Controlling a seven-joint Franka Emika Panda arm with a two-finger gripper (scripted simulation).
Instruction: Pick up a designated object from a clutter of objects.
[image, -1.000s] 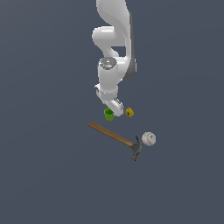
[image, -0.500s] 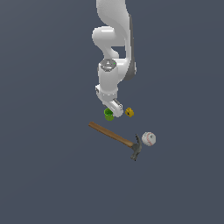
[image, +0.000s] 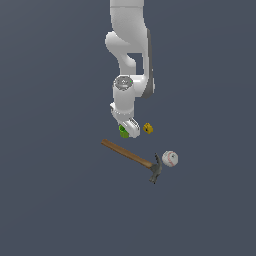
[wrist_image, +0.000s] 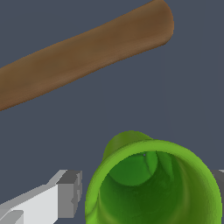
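Green cup between the gripper's fingers, nothing inside it

In the exterior view, left to right: the hammer's (image: 134, 158) wooden handle slants toward its dark head, the gripper (image: 128, 129) stands low over the green cup (image: 123, 131), the yellow-orange block (image: 148, 128) lies just beside, the baseball (image: 170, 159) sits by the hammer head. At the wrist, one finger (wrist_image: 65, 197) stands apart from the cup's wall (the other barely shows), so whether it grips cannot be told; the cup (wrist_image: 153, 186) gapes open, holding nothing.

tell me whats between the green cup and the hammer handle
Nothing: in the wrist view only bare grey floor separates the green cup from the hammer handle. The exterior view agrees, with a small empty gap between them.
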